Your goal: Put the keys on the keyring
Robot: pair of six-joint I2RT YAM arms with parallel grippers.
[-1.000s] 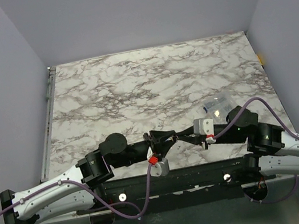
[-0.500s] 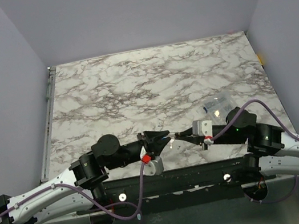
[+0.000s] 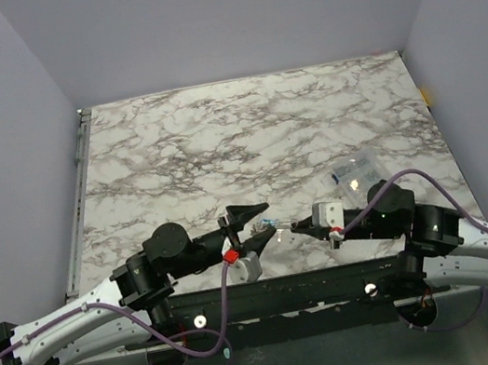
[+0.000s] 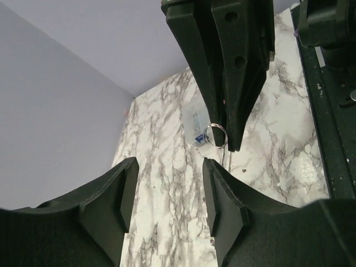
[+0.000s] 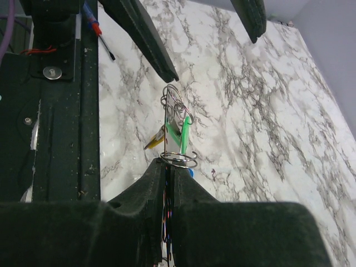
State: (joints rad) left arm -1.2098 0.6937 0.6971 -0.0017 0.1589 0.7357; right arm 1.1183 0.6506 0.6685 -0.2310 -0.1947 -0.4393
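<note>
My right gripper is shut on the thin grey keyring, held edge-on at its fingertips above the table's near edge. A green key and a yellow key stick out past the ring, with a bit of blue beside it. Whether they are threaded on the ring I cannot tell. The ring also shows in the left wrist view and as a small glint in the top view. My left gripper is open and empty, just left of the ring, jaws wide apart.
A clear plastic box lies on the marble table behind my right arm. The black mounting rail runs along the near edge, with a small screwdriver lying at its edge. Grey walls close in left and right.
My left gripper has let go, drawn back to the left from my right gripper and opened. The right gripper has kept hold of the ring and shifted slightly down.
</note>
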